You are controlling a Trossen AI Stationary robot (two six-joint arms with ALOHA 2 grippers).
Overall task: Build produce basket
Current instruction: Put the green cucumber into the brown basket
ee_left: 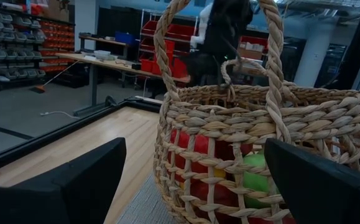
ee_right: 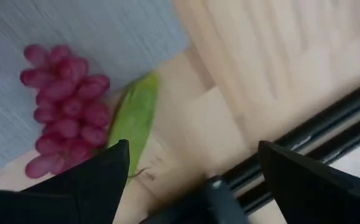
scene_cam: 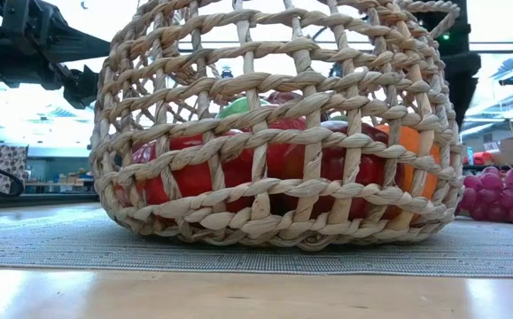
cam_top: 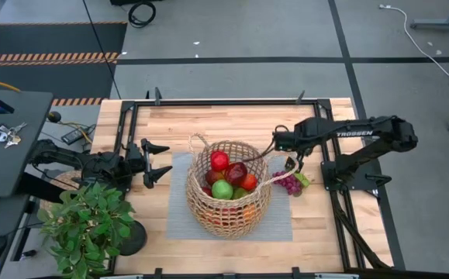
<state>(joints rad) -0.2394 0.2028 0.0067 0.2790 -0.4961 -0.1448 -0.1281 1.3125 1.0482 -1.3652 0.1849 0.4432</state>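
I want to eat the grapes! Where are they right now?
In the high view the purple grapes lie on the table just right of the basket, at the grey mat's right edge, under the right tool.

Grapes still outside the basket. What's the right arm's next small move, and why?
Probably lower the right claw onto the grapes and close. It looks open and empty just above them. The bunch lies at the mat's edge beside the basket, the only produce seen outside; apples already sit inside. The left claw waits open on the other side.
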